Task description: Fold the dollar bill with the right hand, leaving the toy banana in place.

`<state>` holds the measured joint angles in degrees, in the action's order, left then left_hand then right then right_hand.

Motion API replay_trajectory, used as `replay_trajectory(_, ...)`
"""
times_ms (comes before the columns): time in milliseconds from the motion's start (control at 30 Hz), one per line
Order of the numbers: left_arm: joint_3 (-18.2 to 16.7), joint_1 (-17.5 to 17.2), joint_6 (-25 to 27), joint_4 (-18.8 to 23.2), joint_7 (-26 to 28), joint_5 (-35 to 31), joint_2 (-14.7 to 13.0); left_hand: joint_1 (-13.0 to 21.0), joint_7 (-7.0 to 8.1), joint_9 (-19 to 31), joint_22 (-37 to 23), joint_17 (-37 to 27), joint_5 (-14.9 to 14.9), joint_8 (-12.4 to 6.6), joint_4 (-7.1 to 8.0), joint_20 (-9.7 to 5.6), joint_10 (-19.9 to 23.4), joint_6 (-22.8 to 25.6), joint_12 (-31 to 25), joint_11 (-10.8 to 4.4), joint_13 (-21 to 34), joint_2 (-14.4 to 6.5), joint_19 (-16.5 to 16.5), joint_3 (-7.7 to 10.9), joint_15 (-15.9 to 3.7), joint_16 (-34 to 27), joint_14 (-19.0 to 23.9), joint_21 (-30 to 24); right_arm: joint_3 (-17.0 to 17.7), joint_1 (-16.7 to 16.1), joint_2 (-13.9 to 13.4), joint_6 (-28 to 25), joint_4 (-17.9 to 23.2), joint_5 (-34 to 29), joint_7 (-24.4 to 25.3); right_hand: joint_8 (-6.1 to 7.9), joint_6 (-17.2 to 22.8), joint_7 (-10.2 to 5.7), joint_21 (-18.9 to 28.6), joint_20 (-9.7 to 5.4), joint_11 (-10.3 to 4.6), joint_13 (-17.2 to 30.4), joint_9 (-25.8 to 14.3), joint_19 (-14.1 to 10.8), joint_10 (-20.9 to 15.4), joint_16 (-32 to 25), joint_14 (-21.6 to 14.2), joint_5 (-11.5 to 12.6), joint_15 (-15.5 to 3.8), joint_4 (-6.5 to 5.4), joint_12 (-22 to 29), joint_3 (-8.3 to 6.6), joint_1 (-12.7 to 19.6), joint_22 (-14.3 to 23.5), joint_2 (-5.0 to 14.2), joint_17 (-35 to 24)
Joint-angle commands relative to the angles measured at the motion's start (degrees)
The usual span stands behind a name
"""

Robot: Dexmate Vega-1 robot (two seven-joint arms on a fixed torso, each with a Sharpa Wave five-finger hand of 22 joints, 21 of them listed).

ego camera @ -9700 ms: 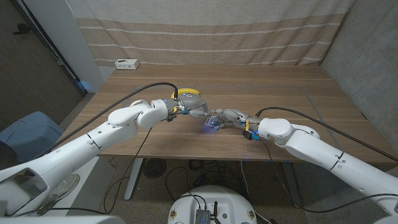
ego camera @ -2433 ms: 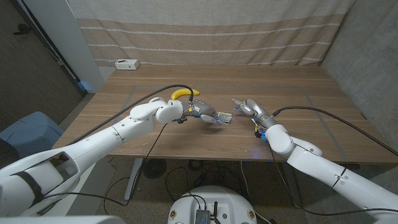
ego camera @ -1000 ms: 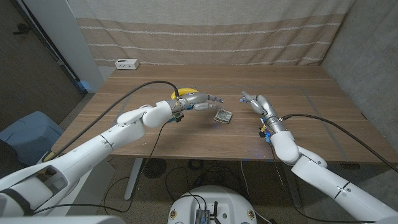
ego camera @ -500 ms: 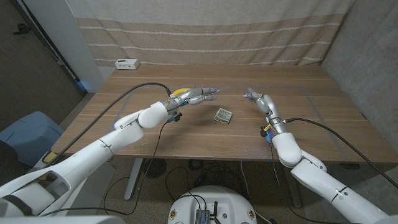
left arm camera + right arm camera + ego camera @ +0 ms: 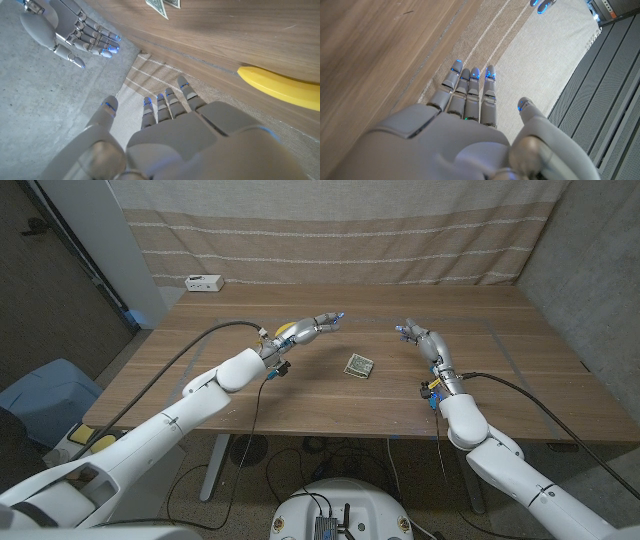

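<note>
The wooden table [image 5: 300, 395] shows a brown plank grain running across its top; both arms, clad in smooth white shells with black cables, come in over its near edge. Near the middle of the table lies the dollar bill [image 5: 359, 365] — a small, squarish, folded packet of green-grey printed paper, flat on the wood and touched by nothing. It sits between the two hands, apart from both; each hand is raised off the table, to either side and slightly beyond the bill. The right hand [image 5: 421, 341] is of grey metal-look segments with blue-lit fingertips; its fingers are extended, lying close side by side with the thumb set apart, and they hold nothing. The left hand [image 5: 308, 329] is of the same build; its fingers reach out toward the middle of the table, slightly spread, also holding nothing. In the left wrist view the bill [image 5: 163, 5] shows as pale paper edges on the wood, well apart from that hand's fingertips [image 5: 165, 102]. The toy banana [image 5: 281, 330] — smooth, glossy yellow, curved and tapering to a point — lies on the table just beside the left hand's wrist. Further back, near the table's far left corner, sits a white boxy device [image 5: 204, 282]; behind it hangs a beige woven curtain [image 5: 330, 230] with pale horizontal stripes.
</note>
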<state>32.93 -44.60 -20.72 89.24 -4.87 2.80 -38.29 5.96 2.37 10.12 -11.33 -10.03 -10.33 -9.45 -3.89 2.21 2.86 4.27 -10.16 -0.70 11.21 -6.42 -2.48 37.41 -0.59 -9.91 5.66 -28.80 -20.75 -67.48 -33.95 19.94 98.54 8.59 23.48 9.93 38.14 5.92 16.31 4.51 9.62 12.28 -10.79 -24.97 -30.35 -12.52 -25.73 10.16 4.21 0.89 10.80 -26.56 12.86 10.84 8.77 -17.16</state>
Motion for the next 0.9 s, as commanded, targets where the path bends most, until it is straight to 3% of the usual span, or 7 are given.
replay_trajectory(33, -1.7, -1.6, -4.1, -4.2, -0.1, 8.1, 2.7, 1.4, 0.22, 0.0, 0.0, 0.2, 0.3, -0.29, -0.88, -0.57, -1.9, -1.5, 0.0, -0.64, -0.1, 0.3, 0.5, 0.22, -0.79, 0.5, -2.8, 0.5, 0.7, -0.1, 1.9, 3.8, -1.7, 5.4, -3.6, -0.24, -1.3, -0.05, -0.2, 0.17, -0.03, 0.0, -0.2, 0.3, 0.8, -0.1, 0.4, -0.1, 0.09, 0.53, -0.2, -0.05, 0.7, 0.1, -0.03, -0.2)
replay_trajectory(167, -2.1, -1.7, -5.2, -5.3, -0.3, 10.0, 3.5, 1.9, 0.30, 0.0, 0.2, 0.3, 0.4, -0.23, -1.49, -1.37, -3.7, -3.1, 0.0, -1.37, -0.3, 0.4, 1.6, 0.05, -1.27, 0.5, -5.1, 1.2, 0.9, -0.3, 1.6, 2.4, -0.7, 4.9, -3.4, -0.23, -2.6, -0.25, -0.3, 0.11, -0.20, 0.0, -0.2, 0.4, 1.6, 0.1, 1.1, 0.0, 0.03, 0.93, -0.3, -0.02, 1.0, 0.1, -0.21, -0.2)
replay_trajectory(433, -2.7, -1.0, -6.5, -8.1, -2.3, 13.7, 4.5, 2.1, 0.39, -0.1, 0.2, 0.4, 0.4, -0.15, -1.84, -0.56, -4.1, -4.4, -0.2, -1.71, -0.5, 0.7, 1.9, -0.23, -1.51, 0.3, -5.6, 1.4, 1.1, 0.5, 2.2, 3.0, -1.1, 7.7, -5.3, -0.05, -5.6, -1.19, -0.8, -0.72, -0.90, -0.1, -0.1, 1.1, 4.8, 0.9, 4.0, -0.1, -0.44, 2.08, -0.5, 0.22, 1.7, 0.0, -0.66, 0.2)
replay_trajectory(567, -3.5, -1.2, -8.2, -10.3, -3.3, 17.0, 5.7, 1.5, 0.56, -0.1, 0.3, 0.2, 0.4, -0.24, -1.27, -0.50, -4.9, -5.2, -0.2, -2.52, -0.6, 0.5, 1.8, -0.56, -1.95, 0.2, -6.6, 1.5, 1.3, 0.9, 3.6, 4.9, -2.3, 10.3, -6.5, -0.16, -7.7, -1.76, -1.4, -1.34, -1.05, -0.2, -0.1, 1.9, 6.8, 1.3, 5.6, -0.2, -0.60, 2.21, -0.6, 0.73, 1.3, -0.1, -1.01, 0.4)
replay_trajectory(667, -4.0, -1.5, -9.3, -11.7, -3.8, 19.0, 6.5, 0.9, 0.95, -0.1, 0.3, 0.1, 0.3, -0.18, -0.63, -0.86, -6.1, -6.2, 0.0, -3.05, -0.7, 0.3, 2.3, -0.90, -2.35, 0.2, -7.7, 1.9, 1.2, 1.1, 4.1, 5.6, -2.7, 10.7, -6.7, -0.26, -11.3, -2.66, -2.1, -2.06, -2.48, -0.5, 0.0, 2.9, 10.5, 2.0, 8.8, -0.2, -1.81, 2.97, -0.9, 0.92, 1.6, -0.2, -1.22, 1.3)
replay_trajectory(800, -4.7, -1.9, -10.5, -13.0, -4.3, 20.7, 7.2, 0.6, 1.26, -0.2, 0.4, 0.1, 0.1, -0.02, -0.34, -1.47, -7.8, -8.2, 0.1, -3.79, -0.8, 0.2, 3.1, -1.12, -2.79, 0.2, -9.0, 2.4, 1.1, 1.3, 5.1, 6.1, -3.1, 10.9, -6.4, -0.28, -15.1, -3.69, -2.9, -3.14, -3.35, -0.8, 0.2, 4.0, 13.6, 2.4, 12.1, -0.1, -3.11, 3.80, -0.9, 1.12, 2.0, -0.4, -1.36, 2.5)
replay_trajectory(900, -5.1, -2.1, -11.2, -13.4, -4.6, 21.4, 7.1, 0.8, 1.26, -0.2, 0.4, 0.3, 0.0, -0.02, -0.42, -1.60, -9.0, -9.2, 0.2, -3.65, -0.8, 0.1, 3.6, -1.18, -2.88, 0.3, -9.8, 2.7, 1.0, 1.8, 5.8, 7.3, -4.0, 10.7, -6.5, -0.38, -19.0, -4.08, -4.0, -3.95, -4.74, -1.1, 0.4, 6.0, 17.6, 2.6, 15.7, 0.0, -3.95, 4.53, -1.1, 1.58, 2.1, -0.5, -1.72, 3.7)
